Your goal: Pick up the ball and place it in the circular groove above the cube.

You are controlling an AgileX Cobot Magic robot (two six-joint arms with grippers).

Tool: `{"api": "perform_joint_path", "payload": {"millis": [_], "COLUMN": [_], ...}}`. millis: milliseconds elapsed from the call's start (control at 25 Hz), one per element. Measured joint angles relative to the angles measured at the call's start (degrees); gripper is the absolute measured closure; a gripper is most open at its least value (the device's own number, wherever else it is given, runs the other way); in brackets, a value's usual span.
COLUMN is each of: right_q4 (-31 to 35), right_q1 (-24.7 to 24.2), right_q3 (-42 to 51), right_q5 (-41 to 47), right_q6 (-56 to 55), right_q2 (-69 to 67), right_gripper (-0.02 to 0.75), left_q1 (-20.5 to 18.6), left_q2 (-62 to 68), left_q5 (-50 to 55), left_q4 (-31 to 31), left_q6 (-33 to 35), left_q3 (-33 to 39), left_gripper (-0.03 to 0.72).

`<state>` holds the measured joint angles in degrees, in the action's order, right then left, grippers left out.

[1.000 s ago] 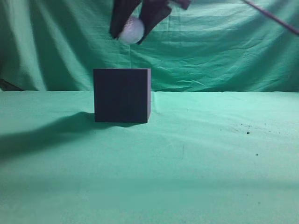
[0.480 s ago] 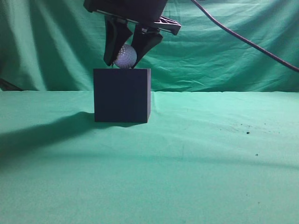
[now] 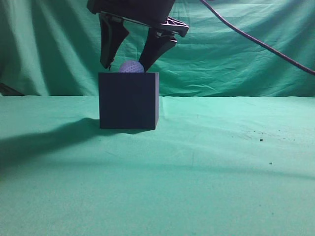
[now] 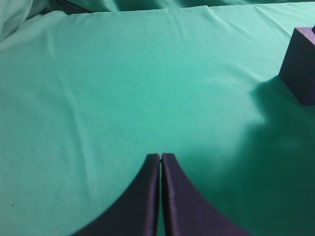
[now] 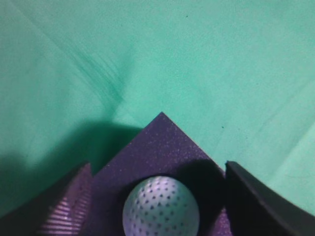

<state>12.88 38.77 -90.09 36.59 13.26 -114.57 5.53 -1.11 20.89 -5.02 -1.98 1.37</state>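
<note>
1. Right gripper [image 3: 125, 65]: fingers spread, one on each side of the ball [image 3: 132, 67], tips just above the cube [image 3: 129, 101] top; nothing pinched. In the exterior view, a small gap between the left-hand finger and the ball only; in the right wrist view, both fingers [image 5: 256, 196] apart from the ball [image 5: 161, 206].
2. Ball: round, so no long axis and no facing to tell; seated on top of the cube, lower part sunk below the top edge, dimpled upper half showing.
3. Cube: upright on the green cloth [image 3: 206, 167], edges vertical, one flat face toward the exterior camera; from the right wrist, one corner of its top [image 5: 162, 142] pointing away.
4. Left gripper [image 4: 161, 162]: fingers pressed together, holding nothing, over bare cloth, well apart from the cube [image 4: 301, 64] at the right edge.
</note>
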Motion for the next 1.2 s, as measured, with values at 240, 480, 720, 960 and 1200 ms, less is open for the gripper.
{"api": "perform_joint_path", "payload": {"millis": [240, 480, 720, 960, 1200], "right_q4": [-1.82, -7.98, -15.78, -17.05, -19.63], "right_q1": [0.00, 0.00, 0.00, 0.00, 0.00], "right_q3": [0.00, 0.00, 0.00, 0.00, 6.03], "right_q5": [1.42, 10.74, 25.81, 34.49, 33.83], "right_q6": [0.00, -7.05, -15.94, -17.78, -18.04], "right_q2": [3.15, 13.57, 21.85, 28.96, 40.83], "right_gripper": [0.255, 0.255, 0.665, 0.738, 0.738], "left_q1": [0.00, 0.00, 0.00, 0.00, 0.00], "left_q2": [0.00, 0.00, 0.00, 0.00, 0.00], "left_q5": [0.00, 0.00, 0.00, 0.00, 0.00], "left_q4": [0.00, 0.00, 0.00, 0.00, 0.00], "left_q6": [0.00, 0.00, 0.00, 0.00, 0.00], "left_q3": [0.00, 0.00, 0.00, 0.00, 0.00], "left_gripper": [0.688, 0.688, 0.688, 0.688, 0.688]}}
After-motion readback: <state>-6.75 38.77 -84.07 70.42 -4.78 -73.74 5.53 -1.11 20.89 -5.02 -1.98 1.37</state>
